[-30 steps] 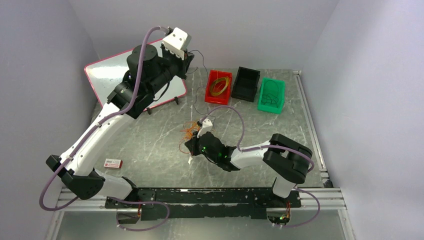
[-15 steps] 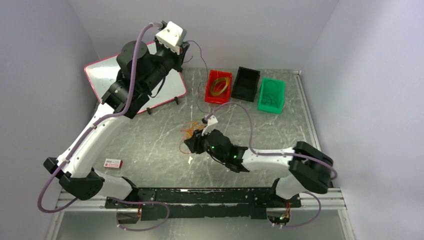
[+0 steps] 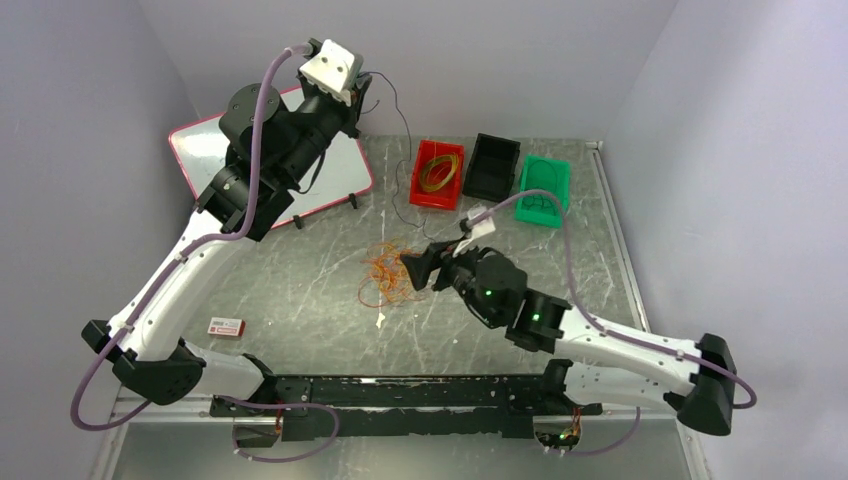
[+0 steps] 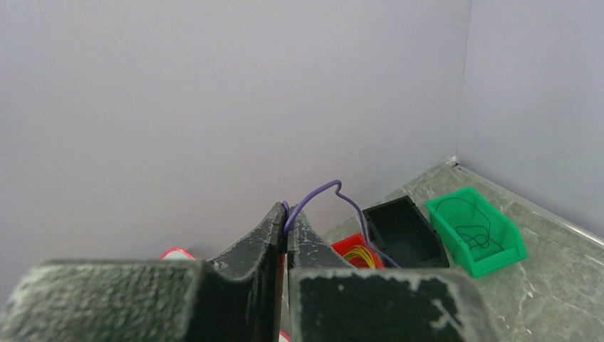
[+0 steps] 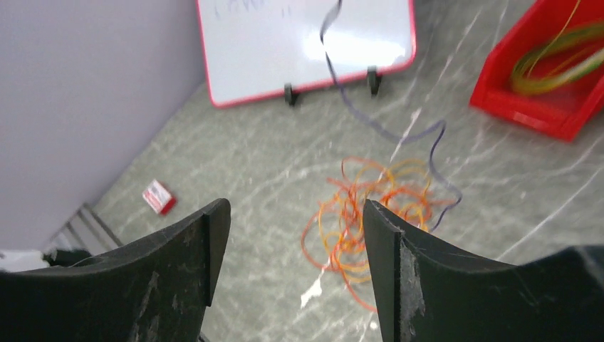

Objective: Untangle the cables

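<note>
Left fingers [image 4: 265, 239] are pressed together on a dark cable [image 4: 317, 192], which is clamped at their tips, high above the far left part of the surface [image 3: 300, 290]. From that clamp the dark cable is hung down past the red bin [image 3: 436, 200] and is free of the tangle [image 3: 385, 275] of thin orange-red and yellow loops. The tangle is laid flat near the middle of the surface, between the two arms. Right fingers [image 5: 206, 242] are spread wide apart with nothing held between them. They are poised above the surface just beside the right edge of the tangle and apart from it. In the right wrist view the tangle is seen through the gap between them.

The surface is grey and marbled, marked with pale scratches, and is enclosed by pale lilac walls at the back and on both sides. A metal rail [image 3: 615, 250] is fitted along its right edge. A red-framed whiteboard [image 3: 210, 150] is propped at the far left, and a small red-and-white card [image 3: 226, 327] is laid near the left arm.

Three bins are set in a row at the far side. Yellow coils are held in the red bin. The interior of the black bin [image 3: 490, 190] is too dark to be read. A thin dark cable is coiled in the green bin [image 3: 540, 218].
</note>
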Available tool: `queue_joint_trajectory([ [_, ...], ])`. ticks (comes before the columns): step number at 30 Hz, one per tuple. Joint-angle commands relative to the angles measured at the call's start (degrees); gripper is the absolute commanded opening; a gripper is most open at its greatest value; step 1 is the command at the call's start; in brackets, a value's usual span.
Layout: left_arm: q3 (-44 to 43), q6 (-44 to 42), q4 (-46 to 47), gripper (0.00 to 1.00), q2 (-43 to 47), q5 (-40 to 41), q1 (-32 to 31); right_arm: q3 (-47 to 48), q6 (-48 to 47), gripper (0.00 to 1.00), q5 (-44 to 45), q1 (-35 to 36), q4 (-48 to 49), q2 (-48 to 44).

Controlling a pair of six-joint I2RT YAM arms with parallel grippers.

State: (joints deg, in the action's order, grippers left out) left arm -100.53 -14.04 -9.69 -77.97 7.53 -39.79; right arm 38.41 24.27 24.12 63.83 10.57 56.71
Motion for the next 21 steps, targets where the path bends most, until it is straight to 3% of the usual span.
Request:
queue_joint_trajectory([
  [1, 0.0, -0.5, 1.8, 0.07, 0.4, 0.3, 0.4, 7.9, -8.1, 0.73, 6.2, -0.1, -5.7, -3.9],
  [10, 0.6, 0.5, 1.6, 0.07, 0.5, -0.9, 0.3, 17.2, -16.2, 0.77, -1.2, -3.8, -7.5, 2.3],
  [16, 0.1, 0.5, 1.3, 0.07, 0.4, -1.1, 0.3, 13.0, -15.8, 0.77, -13.1, -14.7, -4.3, 8.1],
  [21, -0.4, 0.5, 0.7, 0.07, 0.2, -0.9, 0.3, 8.6, -16.7, 0.77, -17.5, -15.9, -2.5, 9.8],
])
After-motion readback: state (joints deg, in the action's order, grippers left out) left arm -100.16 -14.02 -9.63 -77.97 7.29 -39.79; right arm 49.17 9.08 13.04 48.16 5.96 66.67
